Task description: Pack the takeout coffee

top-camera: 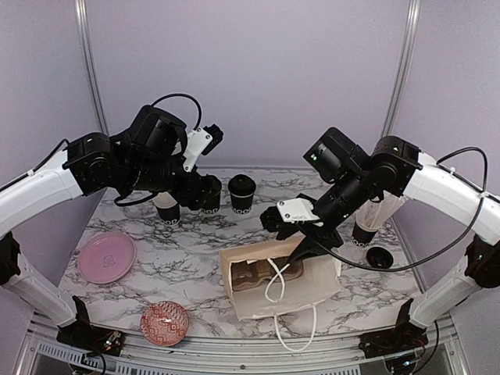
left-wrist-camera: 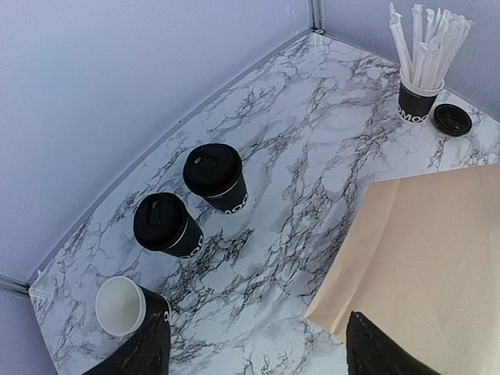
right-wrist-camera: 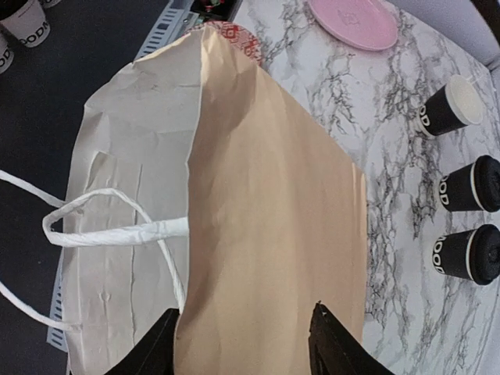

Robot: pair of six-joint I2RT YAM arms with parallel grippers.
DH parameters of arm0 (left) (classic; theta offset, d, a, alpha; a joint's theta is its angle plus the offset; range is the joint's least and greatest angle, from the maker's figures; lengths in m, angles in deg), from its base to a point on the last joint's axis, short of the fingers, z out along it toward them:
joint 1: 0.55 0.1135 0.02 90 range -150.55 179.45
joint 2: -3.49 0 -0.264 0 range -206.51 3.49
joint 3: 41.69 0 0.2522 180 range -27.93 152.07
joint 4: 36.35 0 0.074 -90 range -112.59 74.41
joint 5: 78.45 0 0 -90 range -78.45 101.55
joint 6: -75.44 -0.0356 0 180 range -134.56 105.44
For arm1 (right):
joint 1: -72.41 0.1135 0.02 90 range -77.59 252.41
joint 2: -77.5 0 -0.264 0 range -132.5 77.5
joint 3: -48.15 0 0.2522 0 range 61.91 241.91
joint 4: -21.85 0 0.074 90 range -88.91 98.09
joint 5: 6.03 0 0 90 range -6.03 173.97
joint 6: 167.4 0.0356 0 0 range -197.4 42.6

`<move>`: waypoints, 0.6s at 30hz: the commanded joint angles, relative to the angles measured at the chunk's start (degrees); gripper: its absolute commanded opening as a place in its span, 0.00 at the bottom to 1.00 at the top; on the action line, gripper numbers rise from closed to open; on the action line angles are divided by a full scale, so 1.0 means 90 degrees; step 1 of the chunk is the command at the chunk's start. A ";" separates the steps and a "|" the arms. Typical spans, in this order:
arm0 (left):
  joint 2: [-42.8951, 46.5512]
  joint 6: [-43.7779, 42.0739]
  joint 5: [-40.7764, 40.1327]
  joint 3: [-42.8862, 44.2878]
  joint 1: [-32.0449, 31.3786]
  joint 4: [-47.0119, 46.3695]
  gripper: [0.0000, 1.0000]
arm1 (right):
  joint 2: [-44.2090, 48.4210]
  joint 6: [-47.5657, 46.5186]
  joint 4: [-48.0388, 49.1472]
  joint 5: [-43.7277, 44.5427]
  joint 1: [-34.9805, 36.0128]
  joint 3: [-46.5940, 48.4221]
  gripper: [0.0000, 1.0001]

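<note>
Three black takeout coffee cups stand at the back left. Two are lidded (top-camera: 241, 194) (top-camera: 210, 197) and one is open with a white inside (top-camera: 168, 212). In the left wrist view the lidded ones (left-wrist-camera: 215, 176) (left-wrist-camera: 166, 224) stand beyond the open one (left-wrist-camera: 125, 306). My left gripper (top-camera: 194, 190) (left-wrist-camera: 258, 361) hangs open and empty above them, its left finger beside the open cup. A paper bag (top-camera: 273, 281) (right-wrist-camera: 273, 234) lies open on the table. My right gripper (top-camera: 301, 248) (right-wrist-camera: 242, 355) is open, its fingers straddling the bag's tan panel.
A black cup of white straws (top-camera: 367, 226) (left-wrist-camera: 419, 94) and a small black lid (top-camera: 380, 256) (left-wrist-camera: 453, 119) sit at the right. A pink plate (top-camera: 107, 256) and a red patterned bowl (top-camera: 165, 322) lie at the front left. The bag's white handles (top-camera: 293, 328) trail towards the front edge.
</note>
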 commanded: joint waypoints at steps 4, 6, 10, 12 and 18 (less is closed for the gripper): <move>-0.0331 0.0510 -0.0472 0.0200 0.0500 0.0397 0.80 | -0.0606 0.0209 0.0936 0.0578 -0.0649 0.0656 0.53; -0.0480 0.0543 -0.0442 0.0341 0.0648 0.0522 0.80 | -0.0858 0.0190 0.0984 0.0602 -0.0729 0.0844 0.53; -0.0754 0.0501 -0.0540 0.0543 0.0942 0.0598 0.82 | -0.1334 0.0258 0.1075 0.0571 -0.0980 0.1246 0.54; -0.0919 0.0461 -0.0447 0.0672 0.1142 0.0604 0.82 | -0.1456 0.0325 0.1117 0.0491 -0.1116 0.1445 0.55; -0.1746 0.0359 0.0696 0.1561 0.2116 0.0817 0.82 | -0.1677 0.0336 0.1264 0.0256 -0.1645 0.1654 0.57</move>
